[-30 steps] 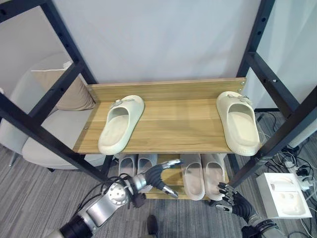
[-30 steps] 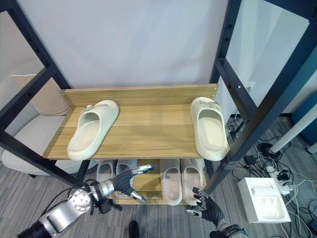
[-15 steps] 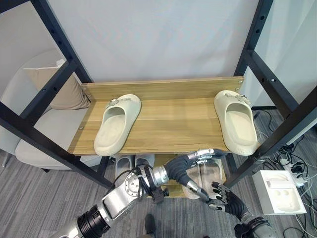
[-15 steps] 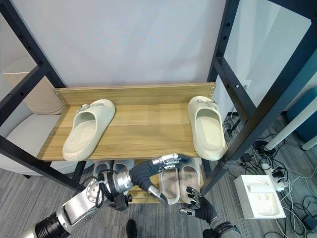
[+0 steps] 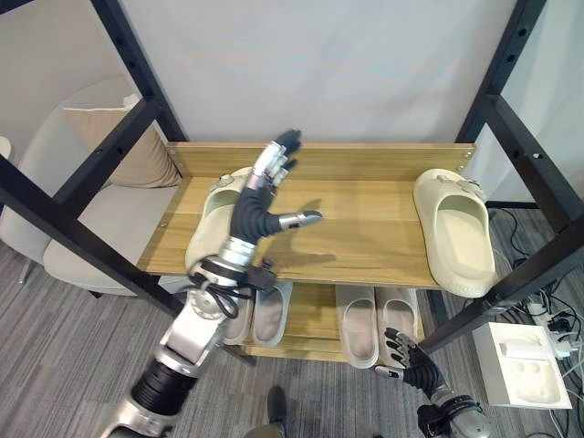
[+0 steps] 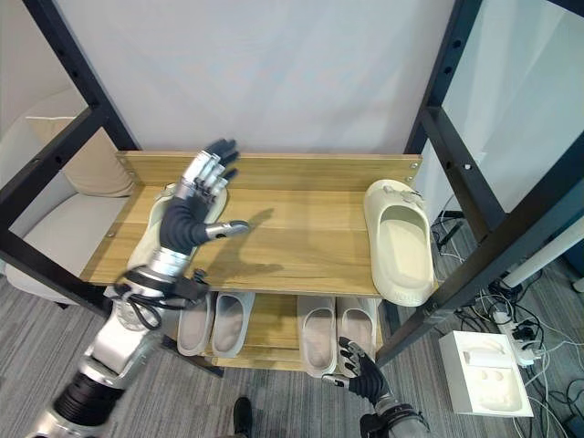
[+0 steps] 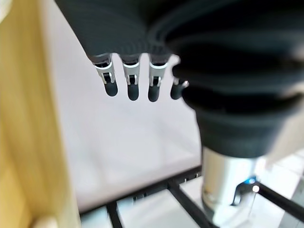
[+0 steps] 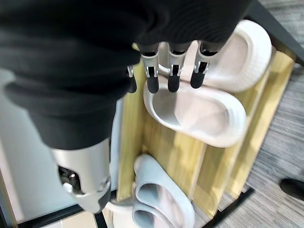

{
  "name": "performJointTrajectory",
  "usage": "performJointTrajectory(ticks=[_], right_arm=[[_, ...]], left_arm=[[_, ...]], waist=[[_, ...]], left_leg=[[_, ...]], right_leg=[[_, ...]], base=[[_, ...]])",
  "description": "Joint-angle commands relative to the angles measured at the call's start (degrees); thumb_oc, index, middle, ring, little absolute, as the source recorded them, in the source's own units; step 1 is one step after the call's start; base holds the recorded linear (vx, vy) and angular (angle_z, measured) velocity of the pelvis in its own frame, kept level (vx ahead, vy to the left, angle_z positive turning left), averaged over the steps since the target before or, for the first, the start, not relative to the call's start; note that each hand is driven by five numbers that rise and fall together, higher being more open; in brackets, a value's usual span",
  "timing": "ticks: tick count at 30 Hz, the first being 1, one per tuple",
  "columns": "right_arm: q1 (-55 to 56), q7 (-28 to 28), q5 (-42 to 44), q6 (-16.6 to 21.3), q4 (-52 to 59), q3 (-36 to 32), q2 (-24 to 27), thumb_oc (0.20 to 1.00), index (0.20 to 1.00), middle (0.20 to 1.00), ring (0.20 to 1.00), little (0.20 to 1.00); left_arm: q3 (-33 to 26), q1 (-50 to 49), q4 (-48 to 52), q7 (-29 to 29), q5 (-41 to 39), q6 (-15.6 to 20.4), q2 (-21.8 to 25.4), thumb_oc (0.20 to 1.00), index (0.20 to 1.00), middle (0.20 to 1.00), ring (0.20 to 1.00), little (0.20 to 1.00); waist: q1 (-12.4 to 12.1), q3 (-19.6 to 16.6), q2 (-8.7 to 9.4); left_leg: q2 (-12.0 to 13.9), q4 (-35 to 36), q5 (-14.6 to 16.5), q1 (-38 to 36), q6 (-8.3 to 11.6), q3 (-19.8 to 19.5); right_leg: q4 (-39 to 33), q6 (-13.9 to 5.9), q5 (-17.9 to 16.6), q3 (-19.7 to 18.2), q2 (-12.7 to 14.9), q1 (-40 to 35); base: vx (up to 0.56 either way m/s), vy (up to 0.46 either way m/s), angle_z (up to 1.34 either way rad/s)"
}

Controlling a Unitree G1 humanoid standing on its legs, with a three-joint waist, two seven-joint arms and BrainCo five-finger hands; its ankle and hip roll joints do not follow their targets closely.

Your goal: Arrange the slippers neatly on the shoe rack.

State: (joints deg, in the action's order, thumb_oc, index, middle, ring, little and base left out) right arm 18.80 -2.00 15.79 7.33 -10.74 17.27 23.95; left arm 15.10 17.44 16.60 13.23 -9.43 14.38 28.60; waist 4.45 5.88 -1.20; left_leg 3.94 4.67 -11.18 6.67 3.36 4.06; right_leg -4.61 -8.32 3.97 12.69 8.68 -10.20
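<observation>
Two cream slippers lie on the wooden top shelf. The left slipper sits at the shelf's left end and points slightly right. The right slipper lies at the right end, its heel at the front edge. My left hand is raised above the shelf over the left slipper, open, with straight fingers and thumb out, and it hides part of the slipper. My right hand hangs low in front of the lower shelf, open, holding nothing.
The lower shelf holds a grey pair and a beige pair of slippers. Black frame posts stand at the corners. A pale chair with a cushion is at the left. A white box and cables lie on the floor at the right.
My left hand has risen from below the shelf's front edge to above the top shelf, over the left slipper. The right hand stays low. The camera has shifted a little.
</observation>
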Motion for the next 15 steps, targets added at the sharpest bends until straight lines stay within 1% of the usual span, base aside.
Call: performJointTrajectory(ticks=[1, 3, 4, 6, 8, 9, 10, 11, 15], right_arm=[[-2.03, 0.12, 0.31, 3.69, 3.52, -0.21, 0.23, 1.0, 1.0, 1.0, 1.0, 1.0], [-2.11, 0.09, 0.17, 4.04, 3.43, 0.12, 0.53, 1.0, 1.0, 1.0, 1.0, 1.0], [-2.32, -0.04, 0.14, 4.43, 3.28, 0.5, 0.82, 1.0, 1.0, 1.0, 1.0, 1.0], [-2.26, -0.48, 0.25, 4.77, 3.16, 0.78, 1.52, 1.0, 1.0, 1.0, 1.0, 1.0], [-2.04, -0.7, 0.51, 5.02, 3.46, 0.55, 1.99, 1.0, 1.0, 1.0, 1.0, 1.0], [-2.04, -0.71, 0.53, 5.02, 3.47, 0.61, 1.98, 1.0, 1.0, 1.0, 1.0, 1.0], [-1.92, -0.84, 0.54, 5.06, 3.52, 0.57, 2.16, 1.0, 1.0, 1.0, 1.0, 1.0], [-1.64, -1.08, 0.57, 5.04, 3.58, 0.19, 2.59, 1.0, 1.0, 1.0, 1.0, 1.0], [-0.95, -1.59, 0.4, 4.84, 4.03, -0.52, 2.9, 1.0, 1.0, 1.0, 1.0, 1.0]], left_arm=[[-3.22, 6.53, -4.07, 7.53, 13.23, 2.9, 1.09, 1.0, 1.0, 1.0, 1.0, 1.0], [-4.11, 7.39, -4.77, 9.91, 19.11, 2.21, 3.16, 1.0, 1.0, 1.0, 1.0, 1.0], [-5.45, 7.63, -5.73, 12.4, 26.45, 0.73, 5.94, 1.0, 1.0, 1.0, 1.0, 1.0], [-7.12, 7.62, -8.39, 16.04, 36.55, -2.35, 10.85, 1.0, 1.0, 1.0, 1.0, 1.0], [-7.97, 7.04, -9.94, 16.83, 40.46, -3.74, 13.74, 1.0, 1.0, 1.0, 1.0, 1.0], [-7.96, 7.02, -10.0, 16.92, 40.54, -3.74, 13.78, 1.0, 1.0, 1.0, 1.0, 1.0], [-8.22, 6.67, -10.61, 16.88, 42.0, -4.33, 14.83, 1.0, 1.0, 1.0, 1.0, 1.0], [-8.92, 5.54, -11.76, 16.57, 44.72, -5.38, 17.28, 1.0, 1.0, 1.0, 1.0, 1.0], [-10.85, 2.28, -13.2, 15.6, 47.69, -6.43, 19.79, 1.0, 1.0, 1.0, 1.0, 1.0]], waist=[[-0.53, 0.17, 0.2], [-0.49, -0.04, 0.09], [-0.5, -0.21, 0.02], [-0.39, -0.48, -0.15], [-0.31, -0.5, -0.23], [-0.29, -0.5, -0.19], [-0.27, -0.56, -0.21], [-0.17, -0.58, -0.31], [-0.16, -0.44, -0.31]], left_leg=[[1.67, 0.33, 11.46, -8.54, 1.88, 1.0], [1.78, 0.33, 11.56, -8.75, 1.96, 1.23], [1.97, 0.33, 11.7, -8.93, 2.08, 1.52], [2.07, 0.33, 12.01, -9.36, 2.2, 1.92], [2.2, 0.33, 12.14, -9.52, 2.3, 2.15], [2.21, 0.33, 12.15, -9.54, 2.31, 2.19], [2.21, 0.33, 12.18, -9.6, 2.34, 2.26], [2.26, 0.33, 12.31, -9.75, 2.42, 2.53], [2.39, 0.33, 12.45, -9.9, 2.41, 2.85]], right_leg=[[-0.39, -1.32, -4.03, 0.46, 1.12, 6.05], [-0.39, -1.42, -4.02, 0.3, 1.14, 6.06], [-0.39, -1.45, -3.99, 0.14, 1.12, 6.12], [-0.39, -1.57, -3.98, -0.05, 1.06, 6.13], [-0.39, -1.6, -3.95, -0.24, 1.0, 6.11], [-0.39, -1.6, -3.94, -0.27, 0.99, 6.11], [-0.39, -1.62, -3.93, -0.33, 0.95, 6.11], [-0.39, -1.7, -3.98, -0.43, 0.94, 6.14], [-0.39, -1.75, -4.0, -0.89, 0.93, 6.29]], base=[[0.04, -0.009, -0.02], [0.04, -0.014, -0.06], [0.04, -0.018, -0.09], [0.05, -0.02, -0.12], [0.03, -0.013, -0.08], [0.02, -0.008, -0.03], [0.04, -0.009, -0.05], [0.04, -0.01, -0.07], [0.02, -0.004, -0.11]])
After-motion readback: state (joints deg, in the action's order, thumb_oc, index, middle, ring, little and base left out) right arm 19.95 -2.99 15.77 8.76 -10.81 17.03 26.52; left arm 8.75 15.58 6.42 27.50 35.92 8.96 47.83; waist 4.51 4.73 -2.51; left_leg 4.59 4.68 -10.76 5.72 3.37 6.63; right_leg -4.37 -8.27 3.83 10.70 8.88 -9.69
